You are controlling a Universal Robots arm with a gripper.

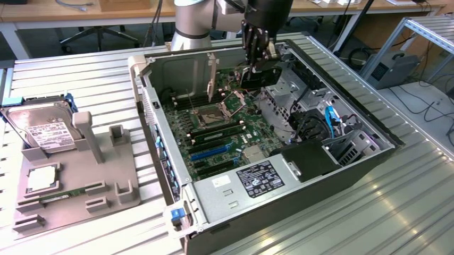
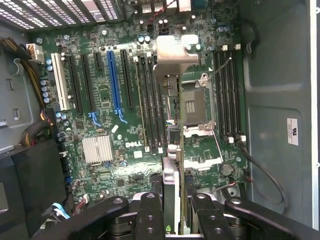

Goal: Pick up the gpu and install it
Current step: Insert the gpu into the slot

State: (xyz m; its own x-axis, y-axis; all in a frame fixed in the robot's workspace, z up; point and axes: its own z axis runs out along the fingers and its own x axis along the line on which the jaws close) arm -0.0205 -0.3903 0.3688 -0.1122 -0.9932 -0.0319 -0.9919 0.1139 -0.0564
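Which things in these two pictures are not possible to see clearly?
- Exterior view: the arm is cut off by the top edge.
- Exterior view: the hard drive label is too small to read.
- Wrist view: the gpu stands edge-on in the gripper, so its faces are hidden.

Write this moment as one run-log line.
tool: shut on graphics card | place: over motherboard, inside open computer case | card: not in slot

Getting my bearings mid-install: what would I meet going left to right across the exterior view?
hard drive → CPU socket → gripper holding the gpu → blue cable → grey box on the floor
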